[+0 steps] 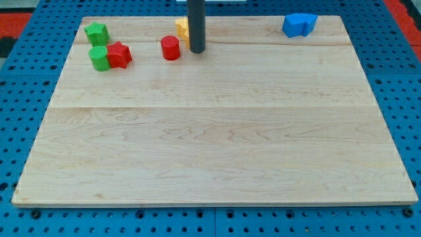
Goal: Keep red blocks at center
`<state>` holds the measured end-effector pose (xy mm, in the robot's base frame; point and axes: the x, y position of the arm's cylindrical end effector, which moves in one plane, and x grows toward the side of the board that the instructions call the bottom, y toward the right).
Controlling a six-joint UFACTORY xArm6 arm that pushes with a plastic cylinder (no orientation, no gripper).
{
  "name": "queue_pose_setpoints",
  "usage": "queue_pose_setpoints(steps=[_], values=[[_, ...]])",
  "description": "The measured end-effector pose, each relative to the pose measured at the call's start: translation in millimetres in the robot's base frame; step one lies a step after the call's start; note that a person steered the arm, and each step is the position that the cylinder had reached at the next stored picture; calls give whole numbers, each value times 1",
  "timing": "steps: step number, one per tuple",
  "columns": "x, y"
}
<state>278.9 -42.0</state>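
Rod, no gripper: our tip [197, 50] sits just right of the red cylinder [170, 48], holding nothing.

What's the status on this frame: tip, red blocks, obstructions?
My tip near view's top, just right of red cylinder. Red star block farther left, touching green cylinder. Both reds far from centre. Yellow block behind rod.

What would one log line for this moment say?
my tip: right of red cylinder | red star: touching green block | reds: near top, not centred
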Motion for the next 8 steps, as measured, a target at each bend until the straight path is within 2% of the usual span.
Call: queue_pose_setpoints(steps=[1, 2, 4, 8], values=[[-2, -12], [20, -12], [41, 23], [41, 23]])
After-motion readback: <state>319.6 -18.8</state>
